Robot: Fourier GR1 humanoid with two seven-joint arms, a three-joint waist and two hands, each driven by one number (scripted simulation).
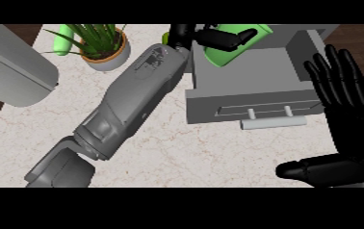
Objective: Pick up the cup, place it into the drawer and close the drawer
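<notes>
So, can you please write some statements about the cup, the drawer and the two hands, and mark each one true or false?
1. The left robot hand is curled round the green cup. True.
2. The drawer is closed. False: it stands pulled out, with its inside showing.
3. The cup is held over the open drawer. True.
4. The right robot hand grips the drawer handle. False: it is open, fingers up, at the right edge of the view, apart from the handle.
5. A potted plant stands on the counter to the left of the left forearm. True.
</notes>
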